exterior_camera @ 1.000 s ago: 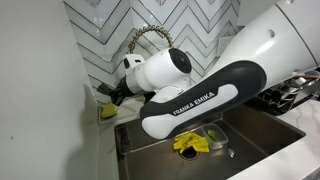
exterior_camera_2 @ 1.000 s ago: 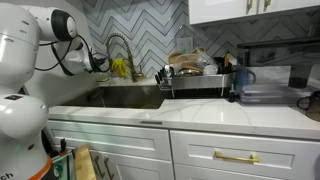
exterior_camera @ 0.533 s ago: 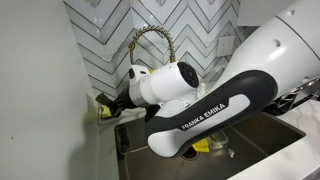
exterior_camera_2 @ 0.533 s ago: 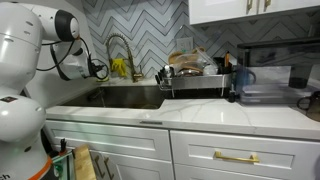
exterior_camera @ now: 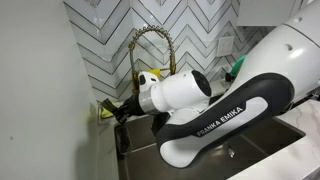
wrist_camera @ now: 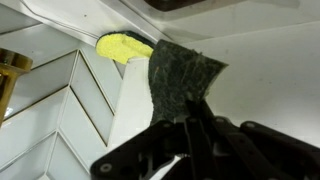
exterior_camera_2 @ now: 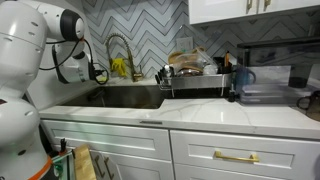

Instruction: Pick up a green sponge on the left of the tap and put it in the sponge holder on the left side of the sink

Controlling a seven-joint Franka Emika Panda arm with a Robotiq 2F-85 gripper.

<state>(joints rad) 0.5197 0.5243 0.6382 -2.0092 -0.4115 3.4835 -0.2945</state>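
Herringbone tile runs behind a white counter [exterior_camera_2: 200, 112] and the steel sink [exterior_camera: 278, 150]. White lettering [exterior_camera: 215, 123] on the arm's [exterior_camera: 185, 90] black band reads FRANKA EMIKA. In the wrist view the gripper [wrist_camera: 190, 128] is clamped tight on the lower edge of the green sponge [wrist_camera: 185, 75], dark scouring face toward the camera, lifted near the wall corner. Just beside its upper corner lies a yellow lump [wrist_camera: 122, 45], perhaps another sponge. The brass tap [exterior_camera: 150, 40] arches behind the arm, which hides much of the sink. A yellow cloth [exterior_camera_2: 121, 68] hangs by the tap, with a black dish rack [exterior_camera_2: 195, 82] further along the counter.
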